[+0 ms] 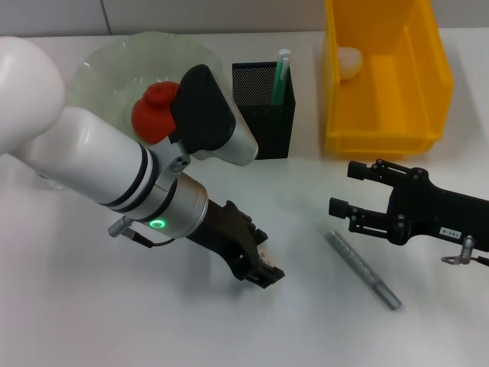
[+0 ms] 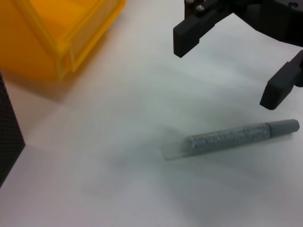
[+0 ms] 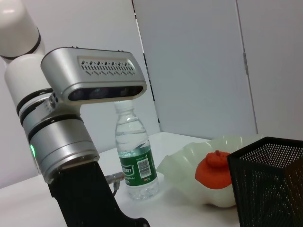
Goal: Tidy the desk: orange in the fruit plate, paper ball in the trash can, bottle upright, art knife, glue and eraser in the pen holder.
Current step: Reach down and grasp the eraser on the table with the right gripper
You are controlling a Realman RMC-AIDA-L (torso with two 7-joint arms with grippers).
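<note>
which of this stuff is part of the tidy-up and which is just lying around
Job: orange in fruit plate; paper ball in trash can; upright bottle; pen holder; grey stick by the open right gripper; left gripper low at the table.
Just there: white table, wall panels.

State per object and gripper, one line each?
orange: in the fruit plate.
paper ball: in the trash can.
bottle: upright, cap hidden.
pen holder: upright, green-capped stick inside.
grey stick: flat on the desk.
left gripper: low over the desk.
right gripper: open, empty, beside the grey stick.
</note>
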